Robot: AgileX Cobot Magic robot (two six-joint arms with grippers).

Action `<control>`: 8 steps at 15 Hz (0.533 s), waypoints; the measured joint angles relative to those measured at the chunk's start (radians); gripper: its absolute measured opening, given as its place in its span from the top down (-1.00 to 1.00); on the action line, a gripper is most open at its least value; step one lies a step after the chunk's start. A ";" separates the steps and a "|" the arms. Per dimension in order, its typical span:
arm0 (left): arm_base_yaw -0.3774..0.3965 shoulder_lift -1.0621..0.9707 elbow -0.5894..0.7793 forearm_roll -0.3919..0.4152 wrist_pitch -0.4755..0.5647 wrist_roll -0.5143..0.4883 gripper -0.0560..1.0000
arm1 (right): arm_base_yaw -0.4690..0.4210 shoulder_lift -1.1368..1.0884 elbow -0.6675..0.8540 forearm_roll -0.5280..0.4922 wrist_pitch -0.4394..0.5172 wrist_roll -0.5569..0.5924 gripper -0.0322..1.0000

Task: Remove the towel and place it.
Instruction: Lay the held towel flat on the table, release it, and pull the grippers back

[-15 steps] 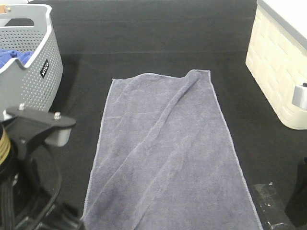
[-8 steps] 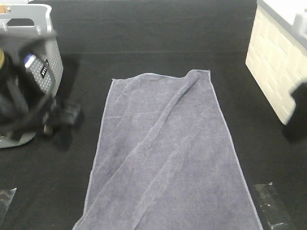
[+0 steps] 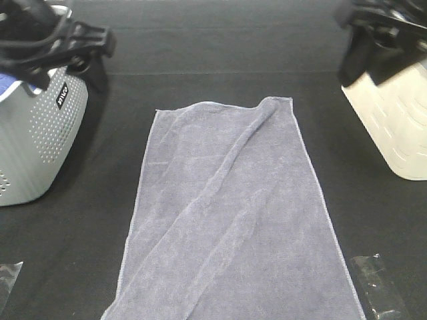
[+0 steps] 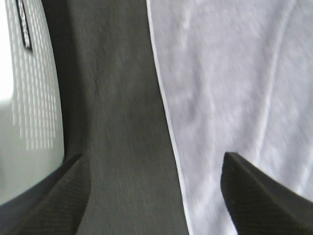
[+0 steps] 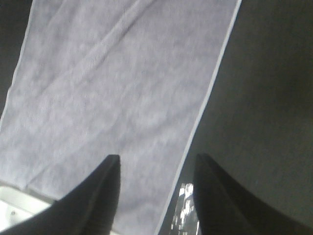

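Compared with half a second ago, the left arm [image 3: 60, 40] is no longer seen blurred in front of the grey basket [image 3: 40, 140]; it is now raised above the basket's far rim. The right arm [image 3: 380, 33] is likewise found higher, over the cream bin [image 3: 400, 127] that stands on the other side of the towel [image 3: 233, 213] from the basket. The towel itself is unchanged: it is spread flat on the black bench [image 3: 220, 53] beside the basket, apart from it, with one long fold running slantwise down it.

The left hand [image 4: 156, 205] is held released, its two fingers [image 4: 63, 200] spread wide with nothing gripped between them. In its wrist view the basket's perforated wall is seen next to one finger, and the towel's stitched hem is seen past the gap, clear of both fingers.

The right hand [image 5: 156, 196] is also kept released, its fingers [image 5: 98, 196] parted and empty. In its wrist view the towel's hem on the side away from the basket is seen past the gap, with bare bench beyond it. The towel is touched by neither hand; both are held well clear of it.
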 joint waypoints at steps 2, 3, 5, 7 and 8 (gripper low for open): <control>0.038 0.120 -0.100 -0.002 -0.001 0.027 -0.44 | 0.000 0.091 -0.094 -0.002 -0.004 0.000 0.09; 0.053 0.179 -0.152 -0.002 0.000 0.031 -0.44 | 0.000 0.137 -0.138 -0.010 -0.005 0.000 0.09; 0.072 0.272 -0.246 -0.002 0.007 0.035 -0.44 | 0.000 0.214 -0.211 -0.028 -0.006 0.000 0.09; 0.079 0.400 -0.384 -0.002 0.037 0.057 -0.44 | 0.000 0.302 -0.289 -0.067 -0.012 0.000 0.09; 0.079 0.455 -0.452 -0.004 0.048 0.060 -0.44 | 0.000 0.350 -0.331 -0.079 -0.014 0.000 0.10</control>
